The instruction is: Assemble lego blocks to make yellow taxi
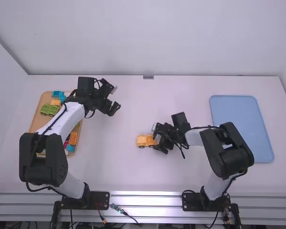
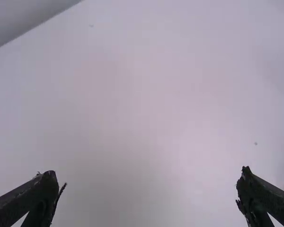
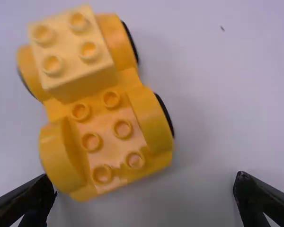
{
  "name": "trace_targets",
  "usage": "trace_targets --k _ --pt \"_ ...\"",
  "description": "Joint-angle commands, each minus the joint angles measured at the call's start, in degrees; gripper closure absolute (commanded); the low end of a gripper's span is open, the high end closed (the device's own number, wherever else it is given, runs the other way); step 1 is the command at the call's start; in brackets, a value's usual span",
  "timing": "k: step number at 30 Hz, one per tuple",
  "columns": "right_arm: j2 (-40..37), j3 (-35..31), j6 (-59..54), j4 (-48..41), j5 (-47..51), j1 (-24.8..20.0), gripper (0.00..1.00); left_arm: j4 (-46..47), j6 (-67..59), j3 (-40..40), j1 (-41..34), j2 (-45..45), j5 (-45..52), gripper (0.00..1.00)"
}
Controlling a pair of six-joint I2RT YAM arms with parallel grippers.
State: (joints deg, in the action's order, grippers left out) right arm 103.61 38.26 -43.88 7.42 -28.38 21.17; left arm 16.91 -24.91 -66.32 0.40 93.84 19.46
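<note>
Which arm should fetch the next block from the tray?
Left, probably: the left fingers are open and empty near the tray; the right fingers are farther away, by the yellow car base.

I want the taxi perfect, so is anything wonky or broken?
Nothing stands out. The yellow car stands on its wheels, and the paler block sits on one end, with no crack that I can see.

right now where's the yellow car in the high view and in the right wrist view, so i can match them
High view: the car is just below the centre.
Right wrist view: the car spans the upper left and middle left.
Shared landmark: the right end effector, at the car's right in the high view, its open fingers at the right wrist view's bottom edge.
</note>
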Motion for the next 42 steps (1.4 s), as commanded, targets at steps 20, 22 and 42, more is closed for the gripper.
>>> trace_targets --k 20,22,42 --pt "-11.47 -0.72 3.63 -5.33 7.45 0.00 0.00 33.66 21.51 -62.16 15.80 28.76 -13.68 0.03" --pt "-11.47 -0.72 3.61 -5.31 7.43 0.00 0.01 36.87 23.30 -67.34 16.28 32.83 -14.99 0.01" --pt "-11.47 -0.66 5.09 -6.23 7.45 0.35 0.00 32.63 48.83 -70.88 26.14 48.04 -19.17 0.01"
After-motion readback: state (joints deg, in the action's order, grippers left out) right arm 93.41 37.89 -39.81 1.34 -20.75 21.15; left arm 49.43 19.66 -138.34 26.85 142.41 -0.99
